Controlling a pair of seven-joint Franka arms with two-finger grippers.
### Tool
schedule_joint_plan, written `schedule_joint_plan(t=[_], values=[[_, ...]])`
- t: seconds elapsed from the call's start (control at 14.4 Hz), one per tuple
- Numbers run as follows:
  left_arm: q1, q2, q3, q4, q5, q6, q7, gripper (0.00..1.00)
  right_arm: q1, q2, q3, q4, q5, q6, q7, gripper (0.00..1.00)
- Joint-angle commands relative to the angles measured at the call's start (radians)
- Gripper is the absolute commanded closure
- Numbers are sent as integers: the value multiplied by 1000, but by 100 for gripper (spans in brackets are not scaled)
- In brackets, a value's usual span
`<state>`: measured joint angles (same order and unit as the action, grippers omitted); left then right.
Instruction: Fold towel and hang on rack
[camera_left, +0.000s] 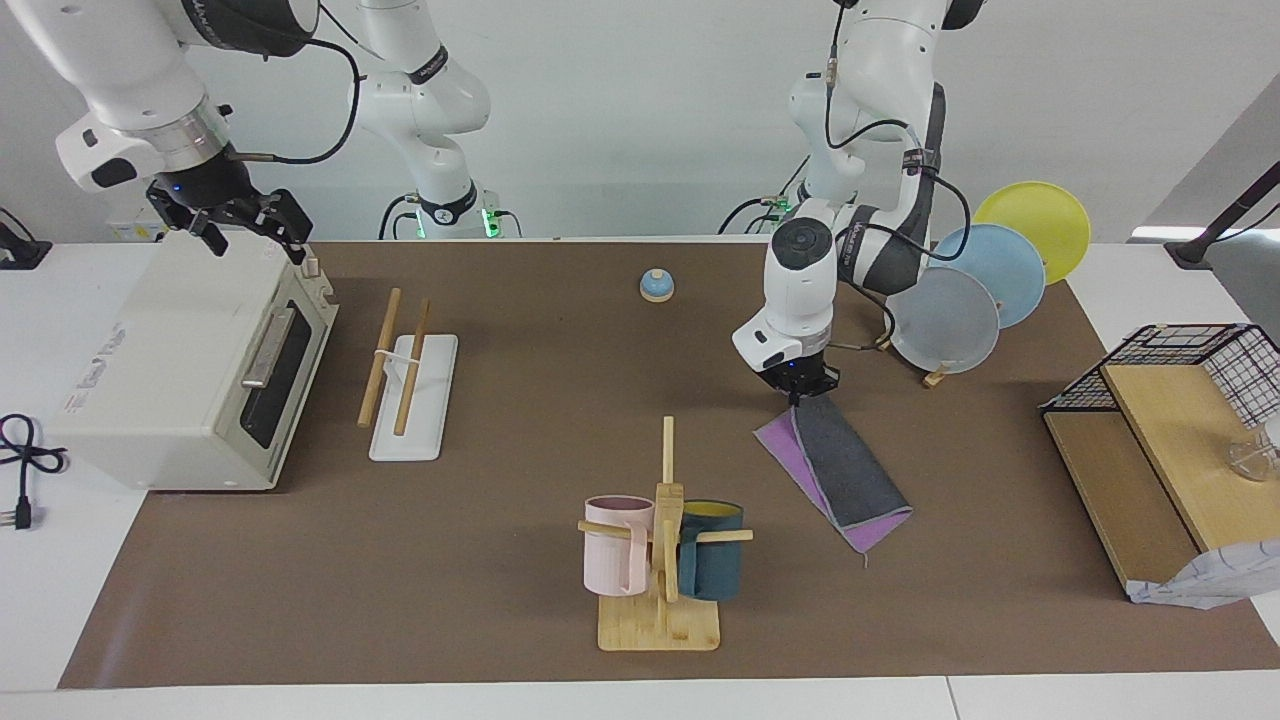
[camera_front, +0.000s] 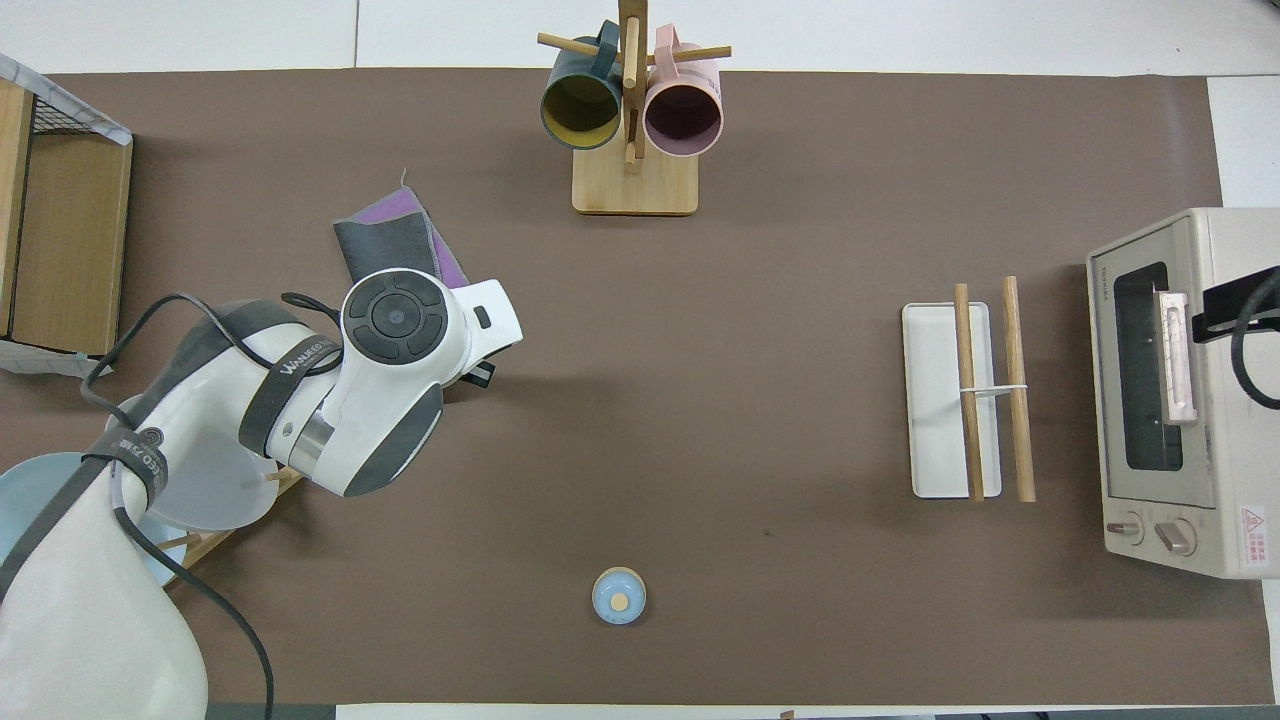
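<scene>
A: Item one, left gripper (camera_left: 797, 398). State?

B: Fingertips pinched together on a corner of the towel (camera_left: 838, 472), raised just over the desk (camera_left: 500, 600). The arm hides the grip from above; the facing view shows it.

A: Item two, the towel. Position?

B: Toward the left arm's end of the desk, at about 3 o'clock from the mug tree (camera_left: 663, 540) in the facing view and well apart from it. The lifted part shows its dark grey face, laid over the purple face; purple shows along one edge and at the end farthest from the robots. It looks partly folded, and the layers do not line up squarely.

A: Handling?

B: Judged soft and light, limp. It drapes from the held corner and will likely drag or skew when pulled. A corner or edge pinch suits it; a mid-fold hold would suit hanging.

A: Item three, the rack (camera_left: 405, 375)?

B: Bare, beside the toaster oven (camera_left: 190, 370), toward the right arm's end, well apart from the towel.

A: Item four, right gripper (camera_left: 232, 222)?

B: Open, empty, waiting over the toaster oven's top.
</scene>
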<state>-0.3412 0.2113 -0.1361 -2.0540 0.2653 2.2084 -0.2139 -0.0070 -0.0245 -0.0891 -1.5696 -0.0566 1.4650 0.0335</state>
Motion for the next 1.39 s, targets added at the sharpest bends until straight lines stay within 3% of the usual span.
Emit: schedule_joint_plan(t=[0.0, 0.07, 0.28, 0.49, 0.77, 0.91, 1.11, 1.32], values=[[-5, -10, 4, -12, 8, 14, -71, 34, -14, -11, 12, -15, 0, 8, -12, 0], [-5, -10, 4, -11, -20, 14, -73, 0, -14, -11, 12, -15, 0, 8, -12, 0], [34, -23, 6, 9, -125, -10, -44, 0, -14, -11, 12, -15, 0, 8, -12, 0], [125, -23, 7, 17, -301, -3, 109, 0, -14, -11, 12, -15, 0, 8, -12, 0], [231, -38, 6, -85, -476, 84, 254, 1, -14, -11, 12, -15, 0, 8, -12, 0], [246, -38, 6, -141, -540, 161, 269, 5, -14, -11, 12, -15, 0, 8, -12, 0], [246, -32, 6, -146, -596, 162, 277, 12, -13, -11, 12, -16, 0, 6, -20, 0], [240, -29, 6, -160, -632, 172, 278, 26, -10, -18, 12, -29, 0, -17, -23, 0]])
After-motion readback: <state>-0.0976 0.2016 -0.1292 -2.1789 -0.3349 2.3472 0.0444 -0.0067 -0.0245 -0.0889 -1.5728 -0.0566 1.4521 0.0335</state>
